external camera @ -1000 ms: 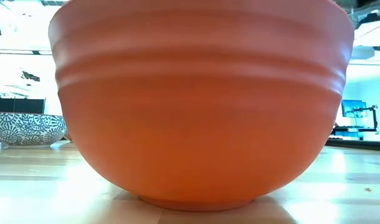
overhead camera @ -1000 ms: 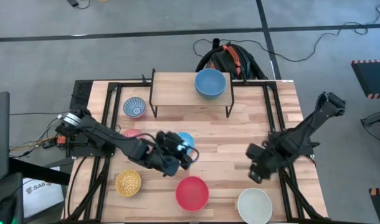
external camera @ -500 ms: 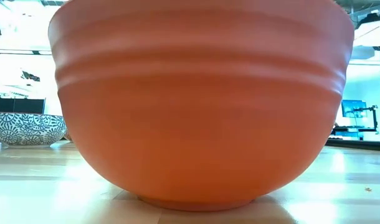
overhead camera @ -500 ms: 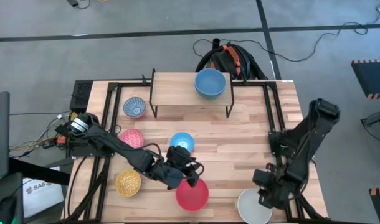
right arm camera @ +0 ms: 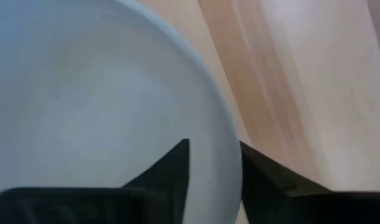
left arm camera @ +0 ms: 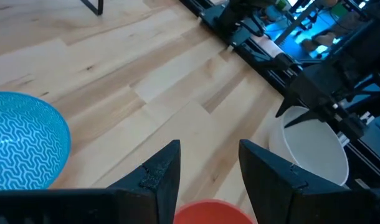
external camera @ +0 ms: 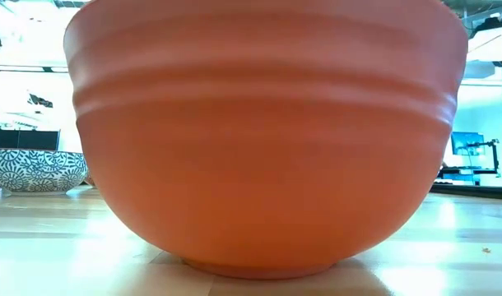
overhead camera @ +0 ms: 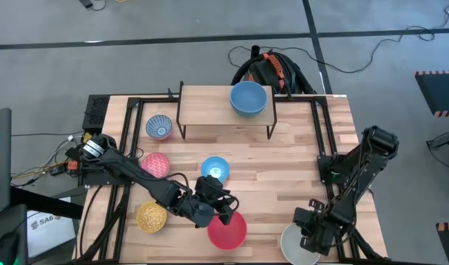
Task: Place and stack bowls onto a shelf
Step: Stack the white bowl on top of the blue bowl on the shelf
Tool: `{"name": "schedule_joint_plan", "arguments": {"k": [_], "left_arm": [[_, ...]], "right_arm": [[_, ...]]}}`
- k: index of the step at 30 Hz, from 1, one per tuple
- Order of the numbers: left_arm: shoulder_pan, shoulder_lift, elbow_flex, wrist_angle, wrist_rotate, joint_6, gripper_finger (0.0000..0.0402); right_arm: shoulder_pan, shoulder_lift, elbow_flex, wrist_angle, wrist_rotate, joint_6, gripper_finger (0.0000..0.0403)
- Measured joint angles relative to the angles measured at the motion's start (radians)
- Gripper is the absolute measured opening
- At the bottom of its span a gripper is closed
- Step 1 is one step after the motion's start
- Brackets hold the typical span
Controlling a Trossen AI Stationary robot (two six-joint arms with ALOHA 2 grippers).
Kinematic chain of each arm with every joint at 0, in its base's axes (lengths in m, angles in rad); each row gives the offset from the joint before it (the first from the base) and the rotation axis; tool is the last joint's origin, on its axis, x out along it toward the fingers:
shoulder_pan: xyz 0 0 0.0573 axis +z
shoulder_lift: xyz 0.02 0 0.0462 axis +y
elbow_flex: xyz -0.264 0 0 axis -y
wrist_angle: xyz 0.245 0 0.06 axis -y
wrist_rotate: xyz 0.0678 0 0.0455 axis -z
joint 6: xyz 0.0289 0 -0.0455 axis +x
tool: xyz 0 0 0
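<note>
The right claw [overhead camera: 310,235] is down at the white bowl [overhead camera: 291,246], its fingers [right arm camera: 171,168] apart and straddling the bowl's rim, one inside the bowl and one outside; they have not closed on it. This bowl sits at the front right of the desk [overhead camera: 283,158], well away from the shelf [overhead camera: 210,103].

The left claw [overhead camera: 221,212] hangs at the rim of the red bowl [overhead camera: 228,230], on the side facing the shelf. Its fingers [left arm camera: 162,174] are parted with bare desk showing between them, and the red rim lies just below the gap. The red bowl stands front and centre, well in front of the shelf, and it fills the low view [external camera: 263,136].

The light blue patterned bowl [overhead camera: 215,168] lies between the red bowl and the shelf. The pink patterned bowl [overhead camera: 156,163] is near it, toward the shelf's left end. The yellow bowl [overhead camera: 151,216] sits at the front left, far from the shelf. The blue-and-white patterned bowl [overhead camera: 159,127] rests on the desk just beside the shelf's left legs. A plain blue bowl [overhead camera: 248,98] stands on the shelf, on its right half.
</note>
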Motion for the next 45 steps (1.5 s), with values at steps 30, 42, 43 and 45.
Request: {"name": "schedule_joint_plan", "arguments": {"k": [30,42,43,45], "left_arm": [[0.176,-0.220,0.001,-0.339,0.031,0.193,0.0146],[0.332,-0.391,0.001,-0.371,0.021,0.514,0.0146],[0.337,-0.396,0.001,-0.379,0.016,0.528,0.0146],[0.348,-0.400,0.001,-0.384,0.012,0.553,0.0146]], "right_arm": [[-0.663,-0.339,0.110,-0.202,-0.010,-0.544,0.0023],[-0.853,-0.192,0.465,-0.324,-0.017,-0.796,0.0023],[-0.865,-0.181,0.502,-0.335,-0.017,-0.814,0.0023],[-0.891,-0.161,0.567,-0.363,-0.015,-0.854,0.0023]]}}
